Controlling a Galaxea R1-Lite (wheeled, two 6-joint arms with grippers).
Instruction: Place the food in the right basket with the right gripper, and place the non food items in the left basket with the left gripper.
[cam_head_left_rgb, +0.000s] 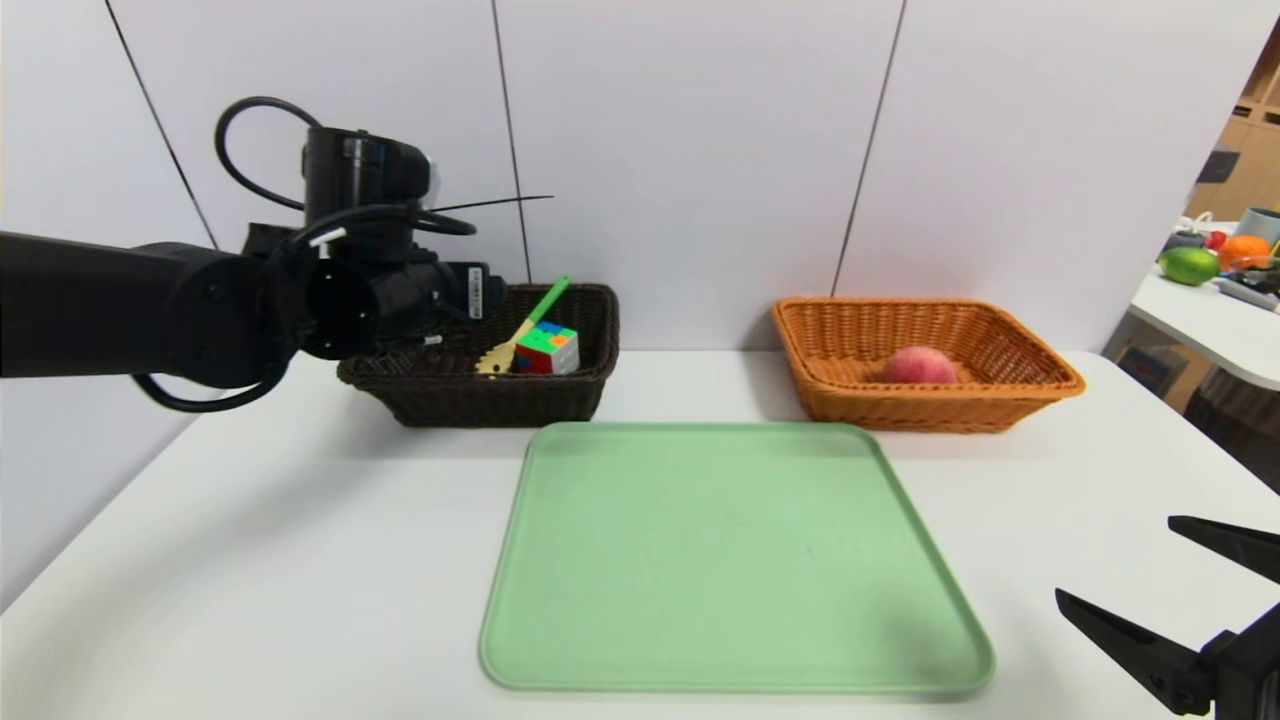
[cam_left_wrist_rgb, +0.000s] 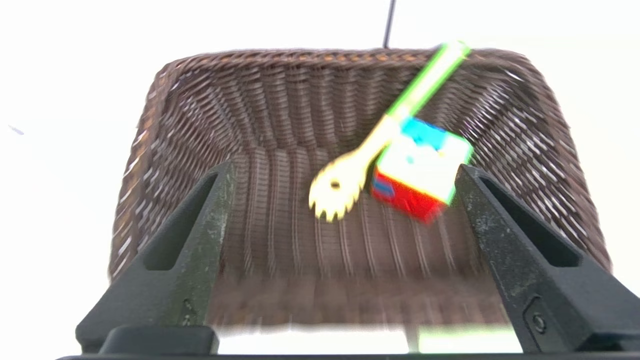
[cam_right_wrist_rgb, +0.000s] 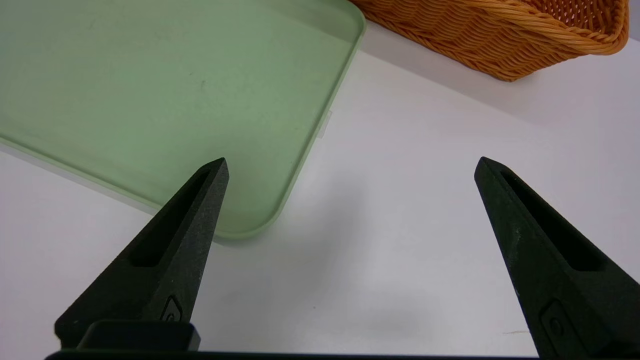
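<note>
A white table (cam_head_left_rgb: 300, 520) fills the lower frame, with a green tray (cam_head_left_rgb: 730, 560) at its centre. Behind it, the dark basket (cam_head_left_rgb: 560, 390) at upper left holds a puzzle cube (cam_head_left_rgb: 547, 349) and a spatula (cam_head_left_rgb: 520, 330); the orange basket (cam_head_left_rgb: 1000, 390) at upper right holds a peach (cam_head_left_rgb: 918, 365). The left gripper (cam_left_wrist_rgb: 345, 175) hangs wide open and empty over the dark basket. The right gripper (cam_right_wrist_rgb: 350, 170), lower right, is spread, holding nothing.
</note>
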